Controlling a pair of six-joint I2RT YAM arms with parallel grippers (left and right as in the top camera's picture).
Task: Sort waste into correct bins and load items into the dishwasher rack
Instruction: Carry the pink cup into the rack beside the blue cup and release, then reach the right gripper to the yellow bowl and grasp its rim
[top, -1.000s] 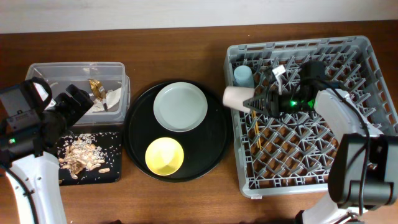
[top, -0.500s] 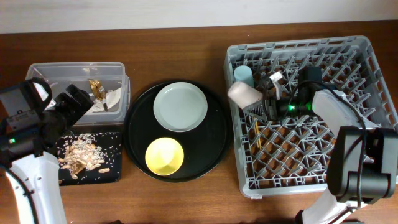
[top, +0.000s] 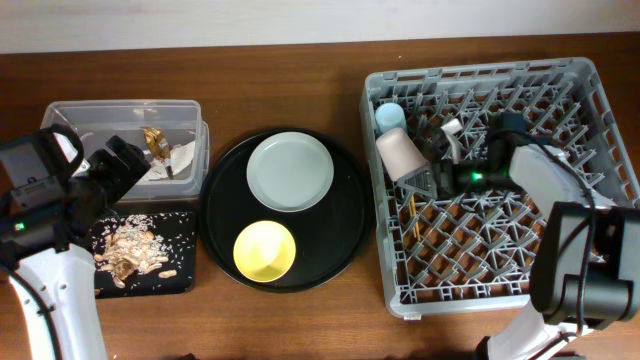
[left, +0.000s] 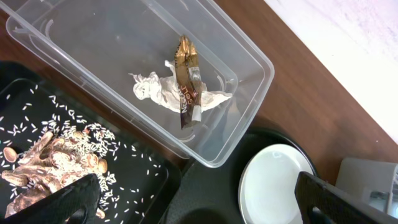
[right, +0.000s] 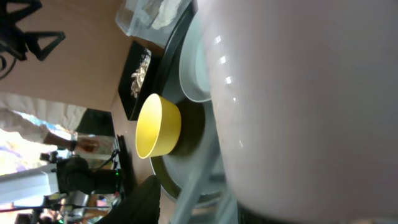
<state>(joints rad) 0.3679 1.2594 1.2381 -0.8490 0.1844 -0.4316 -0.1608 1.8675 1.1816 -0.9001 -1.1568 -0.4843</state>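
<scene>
Right gripper (top: 425, 180) has swung the pink cup (top: 400, 152) in from the rack (top: 560, 260) edge. It's letting go of the cup, tilted over the pegs just beside the blue cup (top: 390, 118). Left gripper (left: 196, 183) hangs open over the clear box (left: 249, 56). I'd back away next.

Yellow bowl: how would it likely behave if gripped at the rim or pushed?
The yellow bowl looks rigid, so it probably keeps shape under a rim pinch. Its smooth wall may slip. Sitting upright, mouth up, on the black tray, it would likely slide, not roll.
</scene>
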